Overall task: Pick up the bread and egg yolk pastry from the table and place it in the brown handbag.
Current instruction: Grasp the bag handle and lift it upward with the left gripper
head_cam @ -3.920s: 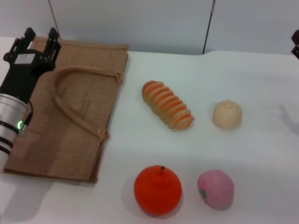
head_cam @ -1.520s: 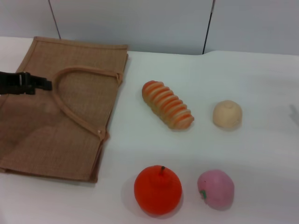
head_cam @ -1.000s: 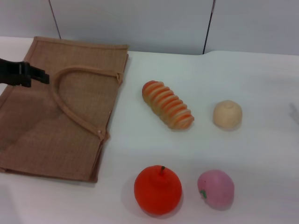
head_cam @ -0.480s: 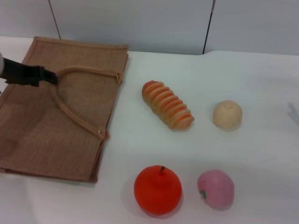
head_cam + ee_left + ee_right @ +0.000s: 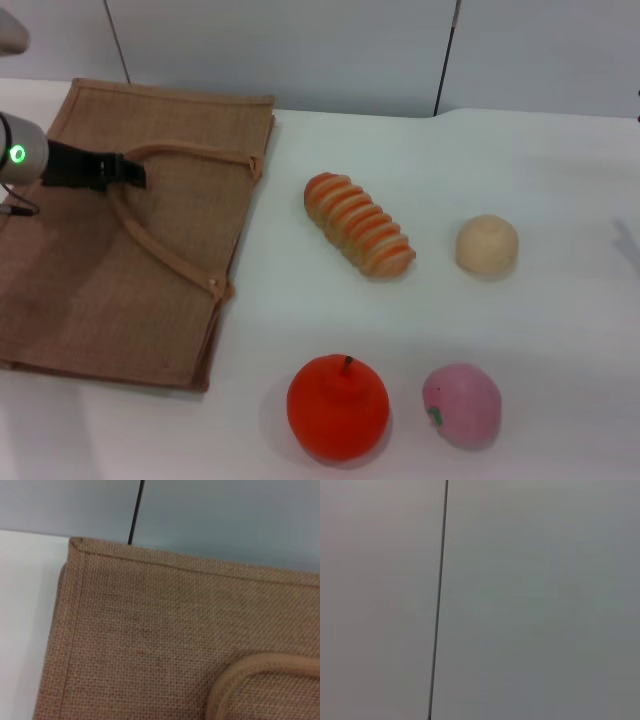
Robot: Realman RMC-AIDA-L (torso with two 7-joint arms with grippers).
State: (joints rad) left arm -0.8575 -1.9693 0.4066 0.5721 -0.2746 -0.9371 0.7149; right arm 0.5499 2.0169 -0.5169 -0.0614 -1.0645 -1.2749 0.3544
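Note:
The bread (image 5: 358,224), a ridged orange and cream loaf, lies at the table's middle. The egg yolk pastry (image 5: 487,244), a small round tan bun, sits to its right. The brown handbag (image 5: 120,290) lies flat at the left, with its loop handle (image 5: 165,250) on top. My left gripper (image 5: 133,172) reaches in from the left, low over the bag, its tips at the handle's far bend. The left wrist view shows the bag's burlap corner (image 5: 165,630) and part of the handle (image 5: 235,672). My right gripper is out of view.
An orange fruit (image 5: 338,407) and a pink peach-like ball (image 5: 461,404) sit near the table's front edge. A grey wall stands behind the table; the right wrist view shows only that wall.
My left gripper has turned on its side and moved right across the bag toward the handle's bend. The food items have not moved.

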